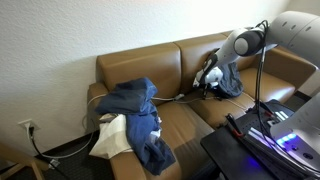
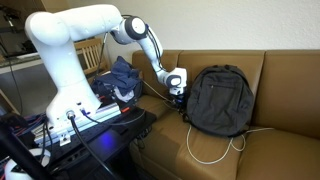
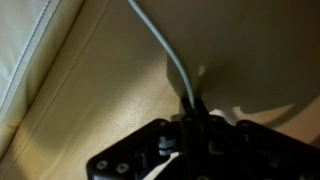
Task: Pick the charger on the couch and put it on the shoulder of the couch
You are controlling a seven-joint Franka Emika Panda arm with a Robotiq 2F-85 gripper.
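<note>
The charger is a white cable. In the wrist view the cable [image 3: 162, 45] runs down over the tan couch seat [image 3: 90, 90] into my gripper [image 3: 190, 118], which is shut on it. In both exterior views my gripper [image 1: 207, 78] [image 2: 177, 90] sits low over the seat, beside the dark backpack. More white cable lies looped on the seat in front of the backpack [image 2: 214, 156] and trails along the seat [image 1: 172, 98]. The plug end is in the wall outlet. The couch back [image 1: 140, 60] [image 2: 285, 70] rises behind.
A dark backpack [image 2: 218, 100] [image 1: 229, 82] leans against the couch back. Blue clothes [image 1: 135, 105] and a white cloth [image 1: 112, 135] lie on the other seat. Dark equipment with cables [image 1: 250, 140] [image 2: 90, 125] stands in front of the couch.
</note>
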